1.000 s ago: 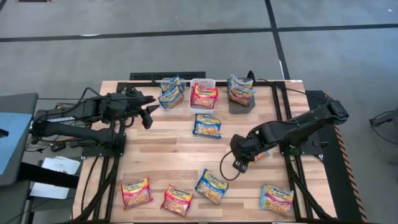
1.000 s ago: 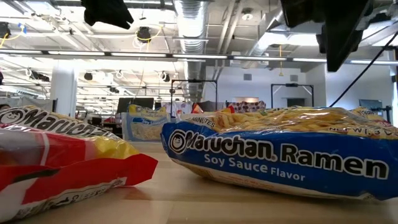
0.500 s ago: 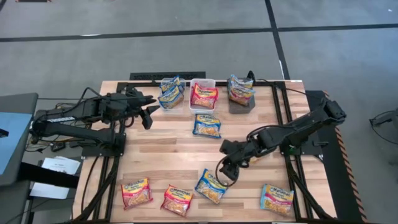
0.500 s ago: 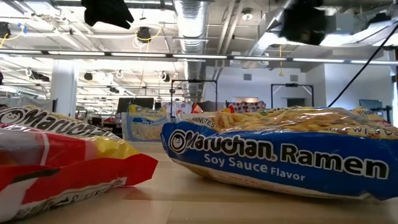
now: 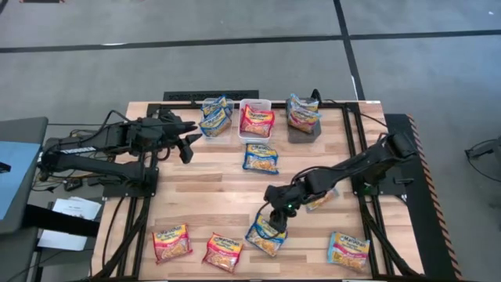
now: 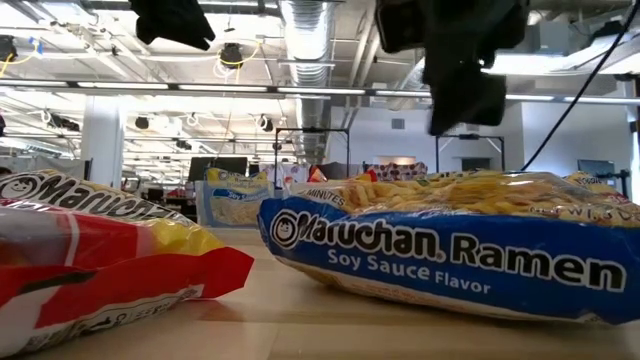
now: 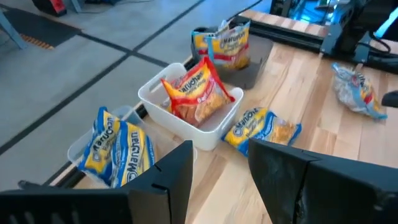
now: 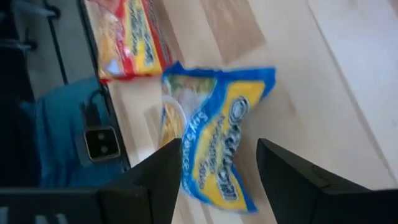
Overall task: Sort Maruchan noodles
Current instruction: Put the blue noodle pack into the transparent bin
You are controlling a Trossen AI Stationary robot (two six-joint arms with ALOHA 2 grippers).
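We are hovering our right gripper [image 5: 275, 221], fingers partly open and holding nothing, just above the blue-trimmed packet [image 5: 265, 234] lying at the near edge of the table [image 5: 203, 188], between a red-trimmed packet [image 5: 223, 251] on its left and a pink-trimmed packet [image 5: 348, 251] on its right. We are keeping our left gripper [image 5: 190, 138] partly open and empty at the far left, beside the clear bin [image 5: 215, 117] with blue packets, while the white bin [image 5: 255, 119] and grey bin [image 5: 304, 117] are holding other packets.
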